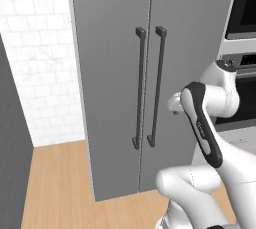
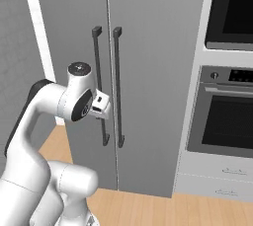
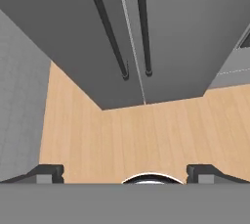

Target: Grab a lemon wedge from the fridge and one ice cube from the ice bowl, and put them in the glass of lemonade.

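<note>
The fridge stands straight ahead, tall and matte grey, with both doors shut. Its two dark vertical bar handles run side by side along the door seam. My gripper is open, its fingertips wide apart and holding nothing, and it looks down at the handles' lower ends and the floor. The hand hovers just in front of the handles at about mid height, not touching them. The lemon wedge, ice bowl and glass of lemonade are out of view.
A black built-in oven column adjoins the fridge on the right, with pale drawers below. A white tiled wall and a dark grey panel lie left. Wooden floor spreads before the fridge.
</note>
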